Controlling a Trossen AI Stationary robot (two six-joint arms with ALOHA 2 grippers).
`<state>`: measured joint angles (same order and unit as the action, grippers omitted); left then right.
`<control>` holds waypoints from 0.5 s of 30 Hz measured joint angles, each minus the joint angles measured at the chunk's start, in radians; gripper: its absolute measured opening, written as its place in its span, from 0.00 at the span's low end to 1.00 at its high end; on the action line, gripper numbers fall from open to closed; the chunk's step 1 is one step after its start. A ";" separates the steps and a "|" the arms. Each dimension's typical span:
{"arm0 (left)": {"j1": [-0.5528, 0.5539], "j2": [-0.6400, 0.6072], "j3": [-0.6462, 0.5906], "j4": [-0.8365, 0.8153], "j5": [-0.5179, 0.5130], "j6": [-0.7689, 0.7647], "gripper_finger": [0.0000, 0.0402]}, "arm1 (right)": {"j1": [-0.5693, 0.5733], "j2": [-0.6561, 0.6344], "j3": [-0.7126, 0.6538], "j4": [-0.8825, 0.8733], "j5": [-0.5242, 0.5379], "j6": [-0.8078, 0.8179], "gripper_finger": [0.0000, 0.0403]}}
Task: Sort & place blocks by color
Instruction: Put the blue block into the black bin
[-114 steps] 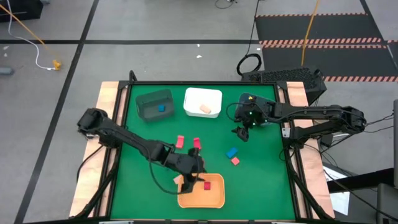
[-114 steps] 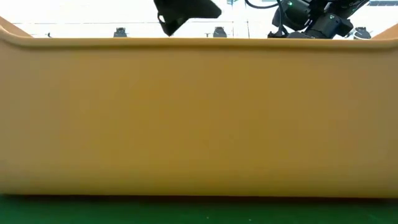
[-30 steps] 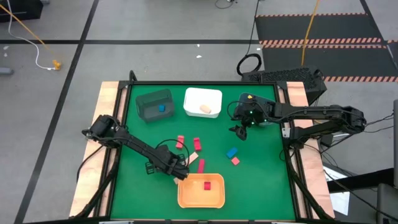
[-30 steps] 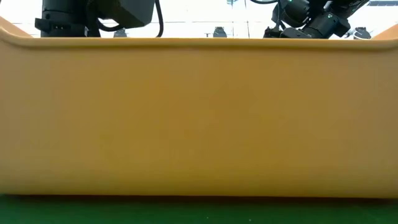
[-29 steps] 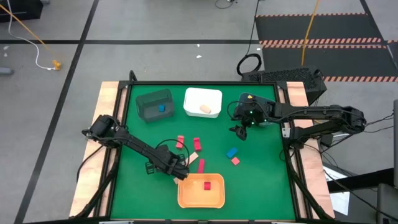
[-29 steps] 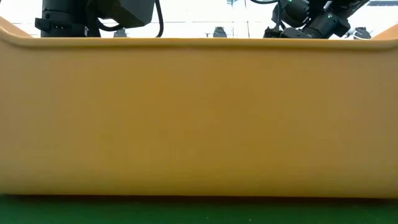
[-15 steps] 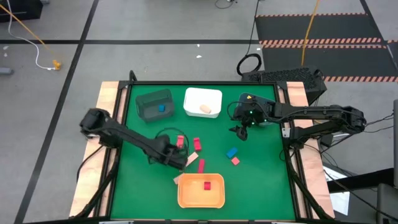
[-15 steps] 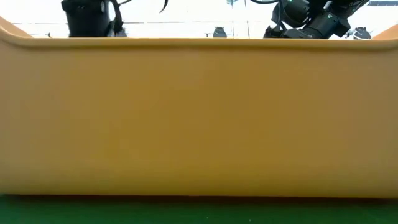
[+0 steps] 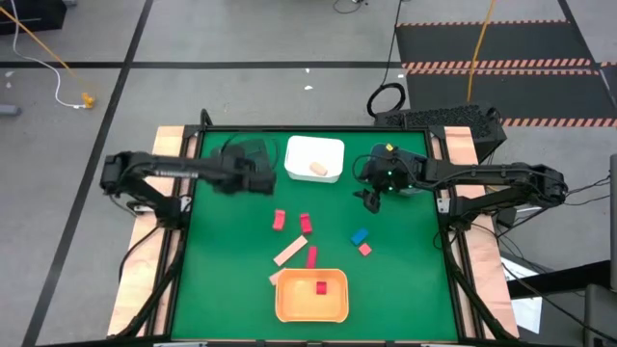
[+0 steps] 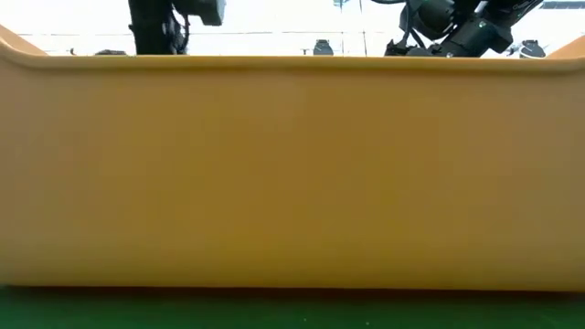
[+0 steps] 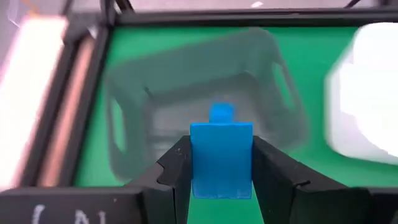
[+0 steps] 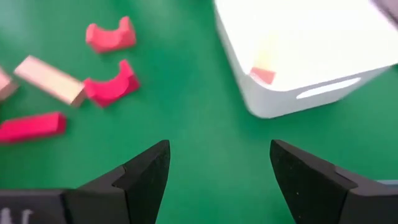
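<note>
My left gripper [image 11: 221, 171] hangs over the dark grey bin [image 11: 193, 93] at the table's far left, shut on a blue block [image 11: 221, 155]. Another blue block [image 11: 220, 112] lies inside that bin. In the high view the left gripper [image 9: 260, 175] covers most of the grey bin [image 9: 253, 146]. My right gripper [image 12: 219, 171] is open above bare mat, just right of the white bin [image 12: 311, 56]. Two red arches [image 12: 111, 36] [image 12: 112, 87], a tan bar [image 12: 50, 79] and a red bar [image 12: 31, 126] lie mid-table. A blue block [image 9: 360, 235] and a red block [image 9: 365, 249] lie further right. My left gripper pinches the blue block's two opposite side faces [image 11: 198, 163] between its two fingers. The block's upper part stands out past the fingertips. It is lifted clear, above the grey bin's opening.
The orange bin [image 9: 311, 295] sits at the near edge with a red block [image 9: 321, 286] inside; its wall [image 10: 292, 174] fills the low view. A small tan block [image 9: 275, 278] lies by its far left corner. The white bin [image 9: 314, 159] holds a tan piece [image 9: 318, 167].
My left gripper has swung from beside the orange bin's far left corner toward the table's far left, ending over the grey bin. The tan bar and the small tan block by the orange bin, partly covered before, now show in full.
</note>
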<state>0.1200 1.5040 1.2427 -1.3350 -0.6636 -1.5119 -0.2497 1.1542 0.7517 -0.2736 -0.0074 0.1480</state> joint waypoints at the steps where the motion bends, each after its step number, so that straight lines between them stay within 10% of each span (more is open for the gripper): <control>1: 0.046 0.000 0.000 0.012 0.003 0.078 0.32 | 0.000 0.000 0.000 0.010 0.009 0.015 0.67; 15: 0.452 0.046 -0.054 0.215 0.230 0.683 0.32 | 0.000 0.000 0.000 0.080 0.113 0.210 0.67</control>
<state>0.5720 1.5495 1.1884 -1.1201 -0.4339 -0.8288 -0.2497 1.1542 0.7521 -0.1932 0.1061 0.3585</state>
